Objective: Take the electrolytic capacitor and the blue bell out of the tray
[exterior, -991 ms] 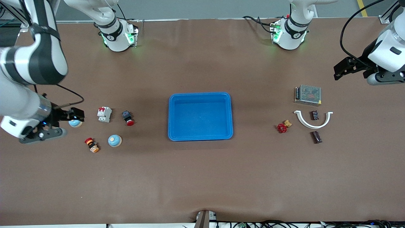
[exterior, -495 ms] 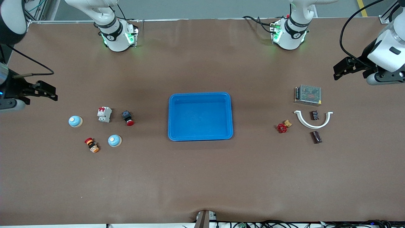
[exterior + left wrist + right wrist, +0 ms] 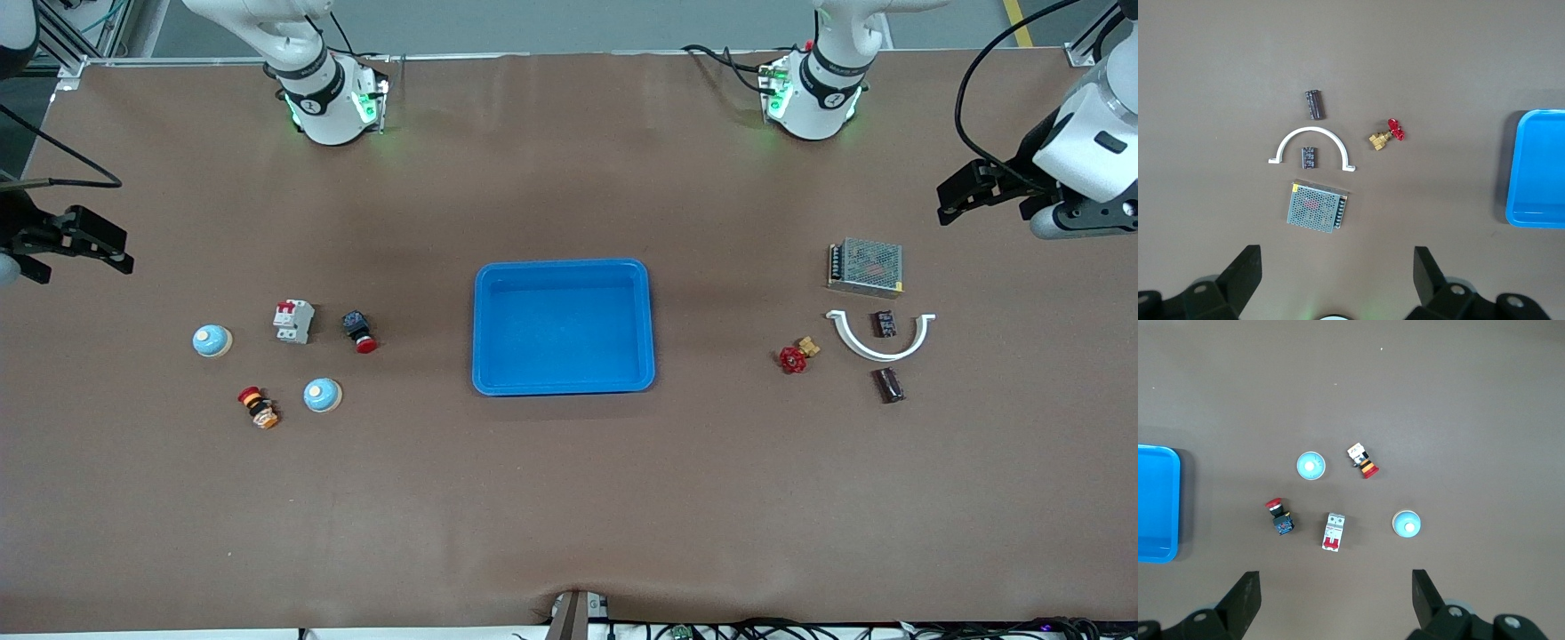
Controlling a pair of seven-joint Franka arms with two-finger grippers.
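1. Brown table [image 3: 569, 498] covering, slightly wrinkled at the edge nearest the front camera; cables along that edge. Grey floor strip past the arm bases.
2. Blue tray [image 3: 564, 384] in the table's middle, nothing in it.
3. Right arm's end: two bells, bell A [image 3: 212, 340] and bell B [image 3: 322, 395], B nearer the front camera. Between them a yellow-red button [image 3: 258, 407]; circuit breaker [image 3: 293, 321] and red push button [image 3: 360, 332] sit beside each other, nearer the tray.
4. Left arm's end: capacitor [image 3: 888, 385] lying flat, nearest the front camera in its group. White arc clip [image 3: 880, 340] with a small black part [image 3: 885, 324] inside its curve; mesh power supply [image 3: 866, 266] farther back; red valve [image 3: 797, 356] toward the tray.
5. Right gripper [image 3: 62, 242] up in the air at the table's edge, over bare table, fingers wide apart, holding nothing.
6. Left gripper [image 3: 978, 190] over bare table above the power supply, waiting, fingers wide apart, holding nothing.
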